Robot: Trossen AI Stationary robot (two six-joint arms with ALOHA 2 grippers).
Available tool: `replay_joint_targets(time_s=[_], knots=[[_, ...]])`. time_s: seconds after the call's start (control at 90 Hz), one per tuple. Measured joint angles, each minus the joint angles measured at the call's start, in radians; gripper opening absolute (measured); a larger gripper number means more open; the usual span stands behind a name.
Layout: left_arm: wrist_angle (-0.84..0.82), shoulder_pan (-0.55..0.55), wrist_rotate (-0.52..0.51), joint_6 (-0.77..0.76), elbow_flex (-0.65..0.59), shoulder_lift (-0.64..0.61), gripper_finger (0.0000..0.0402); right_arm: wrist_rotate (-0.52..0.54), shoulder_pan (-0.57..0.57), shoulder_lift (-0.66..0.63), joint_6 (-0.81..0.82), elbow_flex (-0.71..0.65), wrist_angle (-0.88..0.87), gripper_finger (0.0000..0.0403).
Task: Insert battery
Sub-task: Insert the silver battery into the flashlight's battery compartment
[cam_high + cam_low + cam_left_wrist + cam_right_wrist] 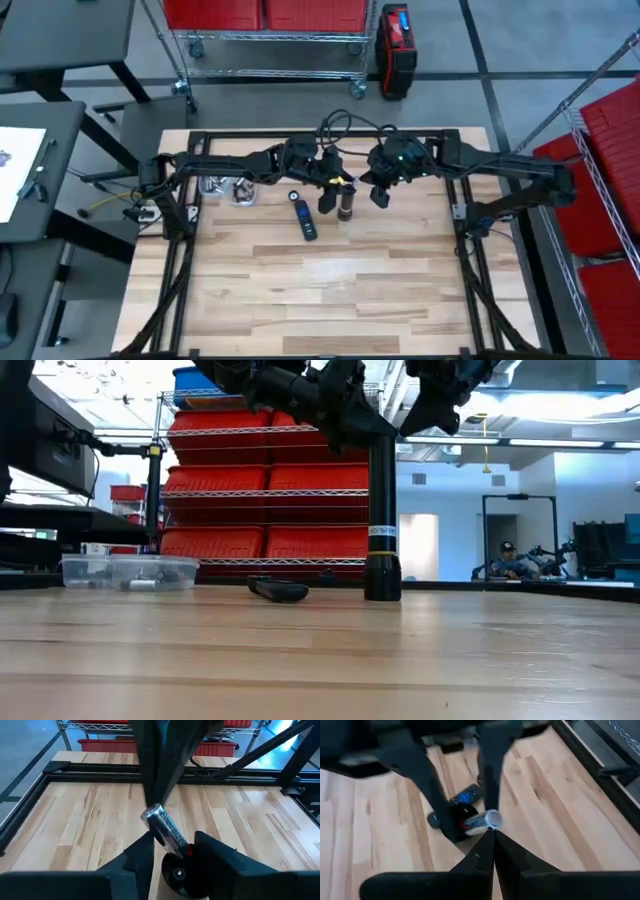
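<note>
We find a black flashlight body (347, 206) standing upright on the wooden desk (330, 290), open end up. The left gripper (170, 851) has its fingers (141, 856) around the top of the flashlight body, and a silver battery (165, 829) leans there, tilting down toward the tube; the battery's lower end sits at or just over the mouth. The right gripper (489, 836) waits just beside the flashlight body, fingers pressed together and holding nothing.

We judge the insertion step to be in hand and not yet complete. The next move calls for bringing the battery upright in line with the bore so that it can drop in, without tipping the tube.

Near the flashlight body lie a black remote control (304, 219) and, farther off, a clear plastic tray (128, 571). Red bins (262, 482) on wire shelving fill the room behind.
</note>
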Motion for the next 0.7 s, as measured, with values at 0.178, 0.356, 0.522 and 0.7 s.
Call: replay_joint_targets(time_s=[0.178, 0.356, 0.522, 0.7], knots=[[0.001, 0.0, 0.0, 0.0, 0.0, 0.0, 0.0121, 0.0, 0.005, 0.0, -0.008, 0.0, 0.013, 0.0], [0.003, 0.0, 0.001, 0.011, 0.0, 0.0, 0.0121, -0.024, 0.013, 0.0, -0.026, 0.0, 0.035, 0.0], [0.005, 0.0, 0.0, 0.047, 0.0, 0.0, 0.0114, -0.027, 0.012, 0.0, -0.038, 0.0, 0.044, 0.0], [0.005, 0.0, 0.001, 0.066, 0.0, 0.0, 0.0085, -0.031, 0.019, 0.0, -0.064, 0.0, 0.051, 0.0]])
